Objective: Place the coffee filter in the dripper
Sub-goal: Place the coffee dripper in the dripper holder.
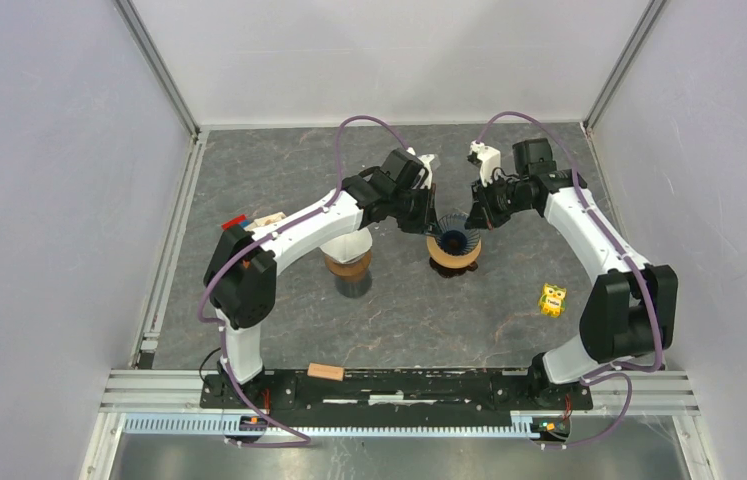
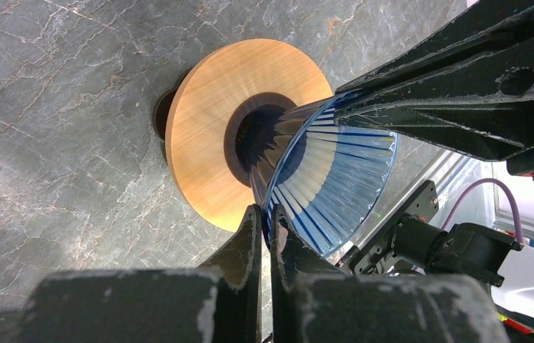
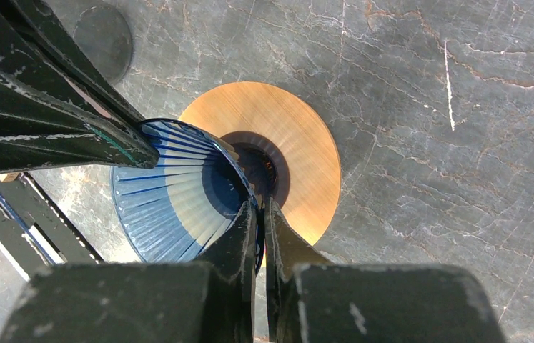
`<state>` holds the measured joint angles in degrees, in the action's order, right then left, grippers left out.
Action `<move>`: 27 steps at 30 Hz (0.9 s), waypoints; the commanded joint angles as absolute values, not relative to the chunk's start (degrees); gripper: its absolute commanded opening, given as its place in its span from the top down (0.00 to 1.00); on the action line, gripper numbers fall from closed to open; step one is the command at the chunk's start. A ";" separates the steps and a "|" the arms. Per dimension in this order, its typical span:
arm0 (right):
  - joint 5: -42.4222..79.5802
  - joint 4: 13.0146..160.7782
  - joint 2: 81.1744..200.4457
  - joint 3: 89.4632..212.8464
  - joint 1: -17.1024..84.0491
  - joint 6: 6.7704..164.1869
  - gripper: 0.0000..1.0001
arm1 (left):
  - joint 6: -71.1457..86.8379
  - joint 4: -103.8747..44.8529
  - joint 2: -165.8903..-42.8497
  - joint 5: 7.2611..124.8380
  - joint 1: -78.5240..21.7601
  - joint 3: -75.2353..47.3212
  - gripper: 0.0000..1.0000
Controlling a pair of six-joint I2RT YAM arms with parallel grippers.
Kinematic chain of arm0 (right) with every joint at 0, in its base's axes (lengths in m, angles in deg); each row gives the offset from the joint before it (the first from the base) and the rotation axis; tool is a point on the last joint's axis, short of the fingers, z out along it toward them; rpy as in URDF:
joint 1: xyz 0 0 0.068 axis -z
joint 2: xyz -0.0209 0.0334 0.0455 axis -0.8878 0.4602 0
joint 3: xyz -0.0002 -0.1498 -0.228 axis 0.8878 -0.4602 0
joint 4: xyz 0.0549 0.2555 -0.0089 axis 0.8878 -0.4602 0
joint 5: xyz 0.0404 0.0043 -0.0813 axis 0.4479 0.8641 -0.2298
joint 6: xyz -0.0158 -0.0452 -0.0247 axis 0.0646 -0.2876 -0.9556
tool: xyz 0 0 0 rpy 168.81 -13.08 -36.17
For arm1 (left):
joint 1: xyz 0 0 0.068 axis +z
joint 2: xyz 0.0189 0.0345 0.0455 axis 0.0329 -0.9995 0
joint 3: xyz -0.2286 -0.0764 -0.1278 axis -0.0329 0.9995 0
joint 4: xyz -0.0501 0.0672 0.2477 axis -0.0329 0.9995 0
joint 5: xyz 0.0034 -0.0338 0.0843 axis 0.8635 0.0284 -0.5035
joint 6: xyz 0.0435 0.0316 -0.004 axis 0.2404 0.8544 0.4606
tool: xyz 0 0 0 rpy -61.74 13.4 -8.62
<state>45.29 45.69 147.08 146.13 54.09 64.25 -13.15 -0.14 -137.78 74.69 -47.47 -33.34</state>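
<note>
**Near edge of the table (image 1: 399,325).** 1 small wooden block (image 1: 325,372) lies on the rail between the 2 arm bases.

**Farther in.** On the right arm's side I see a small yellow object (image 1: 552,299) sitting alone, well apart from everything else. On the left arm's side, under the forearm, stands a brown cylindrical stand (image 1: 348,266). A white paper filter covers its top.

**Centre.** The dripper (image 1: 454,240) is a blue ribbed cone with its wide mouth upward, seated in a flat wooden ring (image 2: 206,121).
- The left tool (image 2: 269,218) is pressed together on the cone's rim, with 1 finger inside the wall and 1 outside.
- The right tool (image 3: 258,211) pinches the opposite rim in the same manner.
- The 2 tools face each other across the mouth.

**Coffee filter.** One sits in the top of the brown stand. The cone's inner wall looks pale between the blue ribs, but I cannot tell whether paper lines it.
</note>
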 commanded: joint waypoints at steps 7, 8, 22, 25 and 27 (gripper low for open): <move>44.49 50.35 150.58 149.27 53.79 62.50 1.00 | -13.37 0.45 -139.73 81.12 -48.64 -33.81 0.98; 44.28 50.38 150.74 149.19 53.84 62.48 1.00 | -13.30 0.45 -139.88 81.08 -48.60 -33.81 0.98; 42.68 52.25 152.71 146.45 53.33 62.16 1.00 | -13.28 0.45 -141.68 81.57 -48.64 -33.46 0.98; 42.60 52.73 153.07 145.63 53.26 61.99 1.00 | -13.32 0.32 -141.93 81.78 -48.64 -33.26 0.98; 42.59 52.94 153.09 144.97 53.34 61.90 1.00 | -13.29 0.23 -142.07 81.79 -48.64 -33.07 0.98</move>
